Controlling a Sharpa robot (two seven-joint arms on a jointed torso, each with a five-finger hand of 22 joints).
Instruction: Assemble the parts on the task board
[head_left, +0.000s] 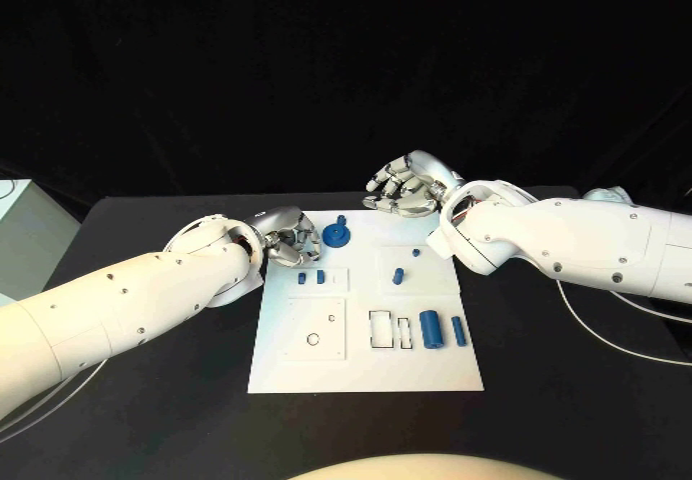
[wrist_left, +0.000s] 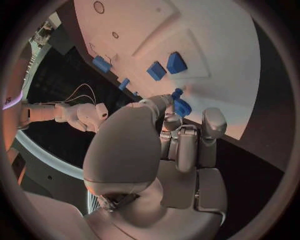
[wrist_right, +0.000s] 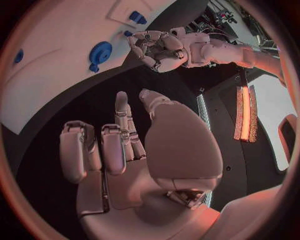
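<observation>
The task board (head_left: 368, 372) lay flat in the middle of the black table (head_left: 144, 420), and most of its pockets were unfilled, so by my reading the assembly was at an early stage. The left hand (head_left: 289, 238) sat at the board's ten o'clock corner with its fingers curled in over the edge; whether it pinched anything I could not tell, since the left wrist view showed only the fingers hovering near, but clear of, the gear-like blue part (head_left: 336, 236) there. That round part with its small stem stood near the board's eleven o'clock edge, just beside the left hand. The right hand (head_left: 404, 187) hovered off the board at about one o'clock, fingers loosely apart and holding nothing, as its own wrist view made plain. Down the board, a thick blue cylinder (head_left: 430, 324) and a thinner blue pin (head_left: 459, 331) lay side by side at about four o'clock, next to open rectangular slots (head_left: 381, 329). Two small blue pegs (head_left: 312, 279) stood at the board's nine o'clock side, and two more small blue pieces (head_left: 398, 273) near the centre. The step in hand looked like seating or taking up the gear-like part; the next move would call for a firm grip on it, kept upright, before lining it up with its place.
</observation>
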